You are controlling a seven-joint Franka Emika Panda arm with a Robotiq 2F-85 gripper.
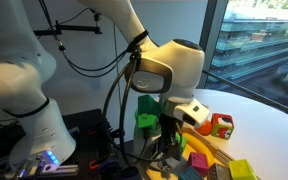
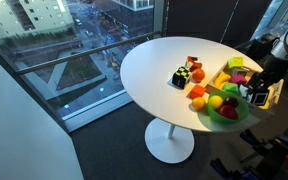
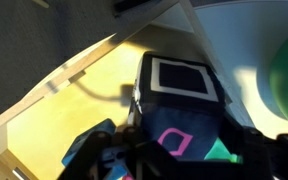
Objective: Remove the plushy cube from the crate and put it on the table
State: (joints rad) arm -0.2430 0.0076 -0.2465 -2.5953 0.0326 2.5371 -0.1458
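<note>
Closing on small dark soft cube [image 3: 179, 85] with black pincer [image 3: 174, 150]; blurry. Hangs inside shallow pale-yellow wooden crate [image 3: 44, 125].

Dark grey cube [image 3: 179, 108], pale square outline on one face, pink on another; pale-yellow crate [image 3: 64, 115]; white table [image 2: 149, 70].

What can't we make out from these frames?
- Wrist view: gripper is blurred and cut off by the bottom edge, so contact with the plushy cube is unclear.
- Exterior view: arm hides the plushy cube, and the crate is cut off by the bottom edge.
- Exterior view: crate contents are partly hidden.
</note>
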